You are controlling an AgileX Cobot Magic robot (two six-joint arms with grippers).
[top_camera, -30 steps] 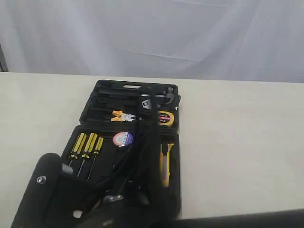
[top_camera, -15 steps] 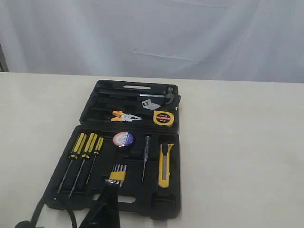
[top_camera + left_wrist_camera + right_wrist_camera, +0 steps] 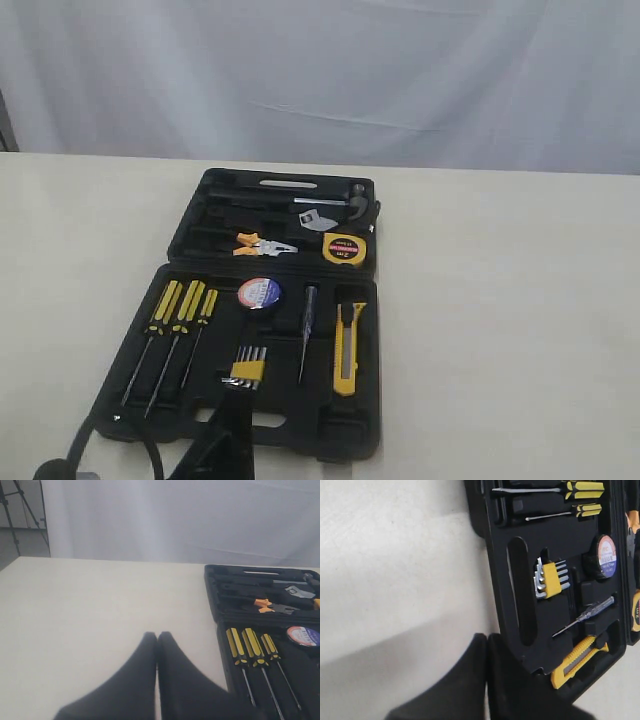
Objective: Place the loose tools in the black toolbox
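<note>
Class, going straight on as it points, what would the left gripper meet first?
Probably nothing nearby: the left gripper points over beige tabletop towards the white curtain, passing beside the black toolbox.

My pincer [image 3: 157, 636] closed, empty, above the pale desk [image 3: 90, 605], open black toolbox [image 3: 214, 605] nearby, orange-handled pliers [image 3: 269, 606] and tape roll [image 3: 303, 636] inside

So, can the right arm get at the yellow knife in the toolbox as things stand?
Probably yes. The right gripper is shut, close to the front edge of the toolbox, and the knife lies uncovered in its slot, with nothing over it. The jaws would need to open first.
</note>
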